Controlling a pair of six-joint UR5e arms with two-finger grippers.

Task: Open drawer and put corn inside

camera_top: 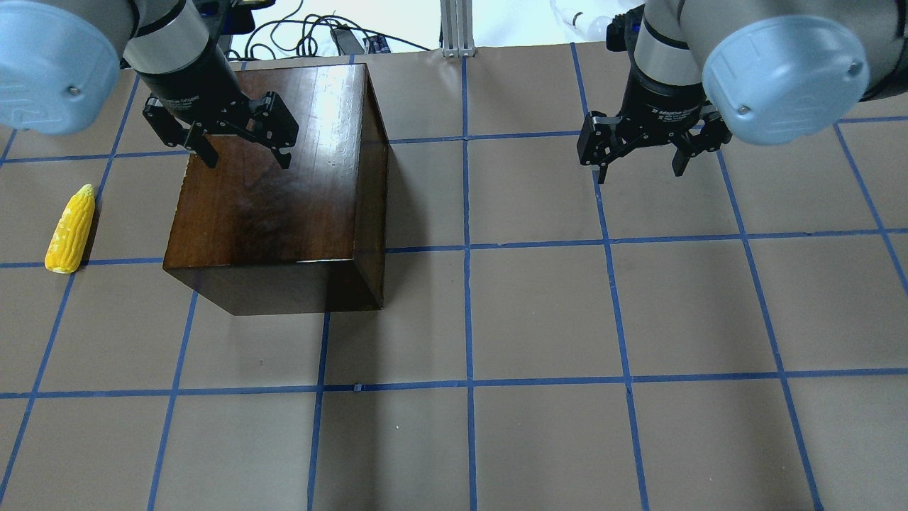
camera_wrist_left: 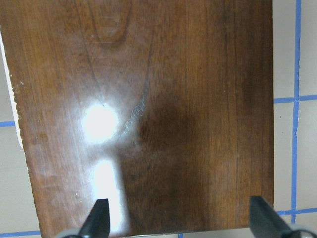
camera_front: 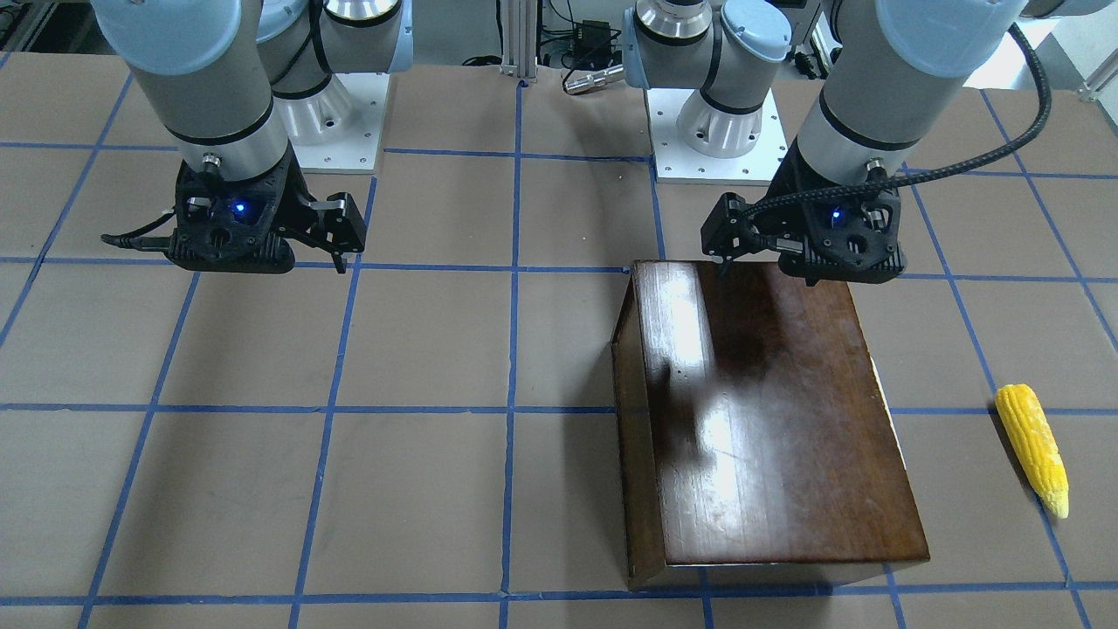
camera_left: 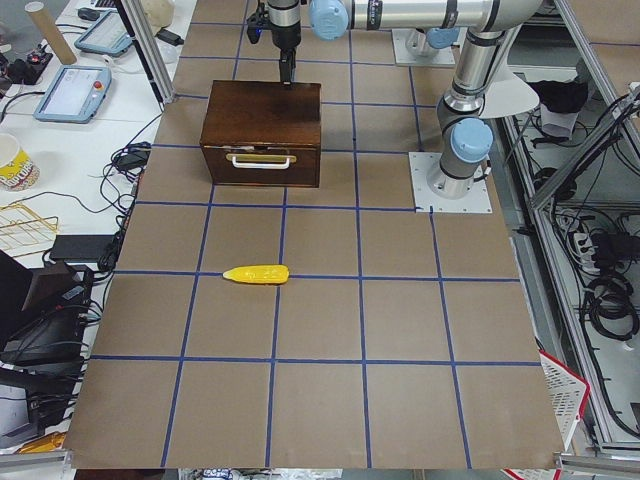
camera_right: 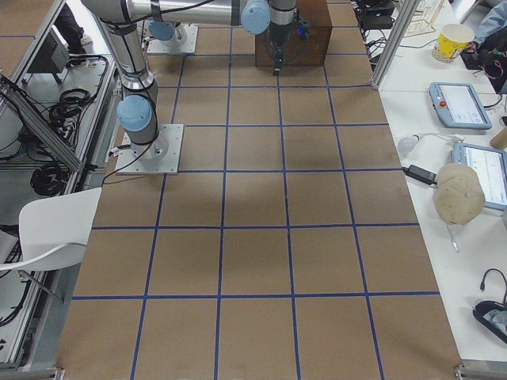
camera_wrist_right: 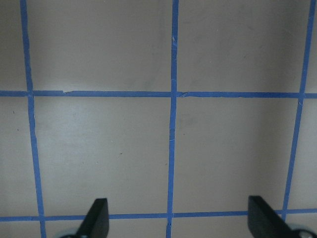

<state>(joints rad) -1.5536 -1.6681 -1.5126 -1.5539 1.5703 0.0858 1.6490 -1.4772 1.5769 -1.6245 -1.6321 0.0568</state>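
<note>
The glossy dark-brown box [camera_top: 284,191] stands on the table, also in the front view [camera_front: 760,411]. Its drawer [camera_left: 262,165] is shut; the dark front panel with a pale handle shows only in the left side view. The yellow corn [camera_top: 71,228] lies flat on the table beside the box, apart from it, also in the front view [camera_front: 1033,447]. My left gripper [camera_top: 245,160] hovers open and empty above the box's top near its far end; the wrist view [camera_wrist_left: 181,220] shows the lid between the fingertips. My right gripper [camera_top: 640,170] hangs open and empty over bare table.
The table [camera_top: 539,319] is brown paper with a blue tape grid. The arm bases [camera_front: 725,131] stand at the robot's edge. Benches with tablets, a cup and cables [camera_left: 70,95] lie beyond the table's side.
</note>
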